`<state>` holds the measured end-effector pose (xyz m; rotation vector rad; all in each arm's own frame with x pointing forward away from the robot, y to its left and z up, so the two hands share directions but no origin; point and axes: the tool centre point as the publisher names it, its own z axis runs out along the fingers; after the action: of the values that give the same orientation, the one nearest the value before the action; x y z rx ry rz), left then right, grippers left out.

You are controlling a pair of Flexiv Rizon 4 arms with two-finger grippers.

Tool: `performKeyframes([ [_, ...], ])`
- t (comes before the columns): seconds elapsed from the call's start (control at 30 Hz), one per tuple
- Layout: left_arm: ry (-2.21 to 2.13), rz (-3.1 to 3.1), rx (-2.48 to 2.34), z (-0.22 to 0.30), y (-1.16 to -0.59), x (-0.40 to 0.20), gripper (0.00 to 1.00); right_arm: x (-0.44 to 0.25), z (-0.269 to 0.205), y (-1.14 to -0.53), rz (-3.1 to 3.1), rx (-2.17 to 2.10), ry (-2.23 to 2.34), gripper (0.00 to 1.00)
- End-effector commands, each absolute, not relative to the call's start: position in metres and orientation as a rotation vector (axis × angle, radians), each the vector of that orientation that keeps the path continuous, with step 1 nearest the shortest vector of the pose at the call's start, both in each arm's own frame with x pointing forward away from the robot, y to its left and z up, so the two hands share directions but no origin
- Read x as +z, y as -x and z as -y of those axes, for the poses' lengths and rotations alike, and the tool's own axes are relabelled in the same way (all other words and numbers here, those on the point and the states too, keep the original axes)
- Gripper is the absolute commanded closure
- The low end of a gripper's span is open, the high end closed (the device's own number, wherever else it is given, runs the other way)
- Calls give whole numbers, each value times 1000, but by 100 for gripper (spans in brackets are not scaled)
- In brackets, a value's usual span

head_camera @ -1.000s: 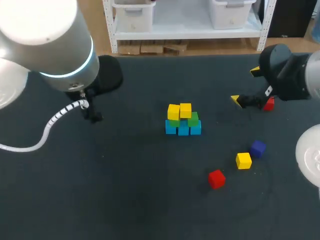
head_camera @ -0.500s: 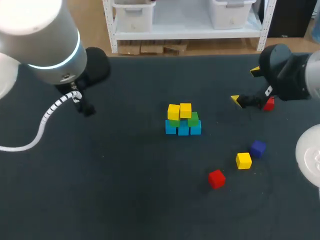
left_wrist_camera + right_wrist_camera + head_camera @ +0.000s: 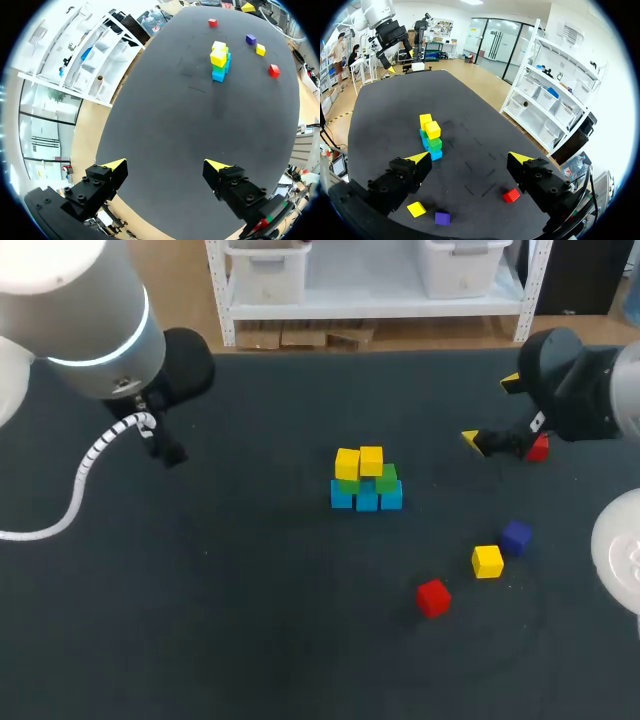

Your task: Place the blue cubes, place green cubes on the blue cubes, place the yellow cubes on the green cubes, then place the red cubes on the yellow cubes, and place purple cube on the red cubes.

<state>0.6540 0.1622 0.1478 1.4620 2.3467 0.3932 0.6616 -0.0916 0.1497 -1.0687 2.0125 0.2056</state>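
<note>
Left gripper (image 3: 166, 167): released, fingers wide, nothing between them. Over the last second it pulled back toward the far left of the table (image 3: 250, 620), away from the stack (image 3: 365, 482). Most of that move came early and it has nearly settled. The stack didn't shift, so I read this as a drop-off finished and the arm clearing out.

Right gripper (image 3: 469, 160): also released and empty, at the far right, no movement in that second. The far red cube (image 3: 539, 448) sits on the table just beside its fingers, not between them.

Stack, mid-table: blue cubes (image 3: 367, 500) in a row at the bottom, green cubes (image 3: 387, 477) on them, two yellow cubes (image 3: 371, 459) on top. The green count is hard to make out, probably two.

Loose cubes, right of and nearer than the stack: purple cube (image 3: 516, 536), loose yellow cube (image 3: 487, 561) just beside it, near red cube (image 3: 433, 597) a bit apart.

Net: one yellow is still off the stack, and the red and purple layers haven't begun. The right arm looks best placed for the far red cube.

Containers: none on the table. Every loose cube lies straight on the tabletop.
</note>
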Motion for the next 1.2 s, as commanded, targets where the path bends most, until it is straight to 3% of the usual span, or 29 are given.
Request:
performKeyframes([
  [0.03,-1466,-2351,393,-161,-656,148,0,150,91,-661,-2014,196,1067,0],
  [0.17,-1466,-2351,393,-161,-656,148,0,150,91,-661,-2014,196,1067,0],
  [0.57,-926,-2231,30,-172,-677,141,0,150,91,-661,-2014,196,1067,0],
  [1.2,-909,-2168,28,-165,-698,162,0,150,91,-661,-2014,196,1067,0],
])
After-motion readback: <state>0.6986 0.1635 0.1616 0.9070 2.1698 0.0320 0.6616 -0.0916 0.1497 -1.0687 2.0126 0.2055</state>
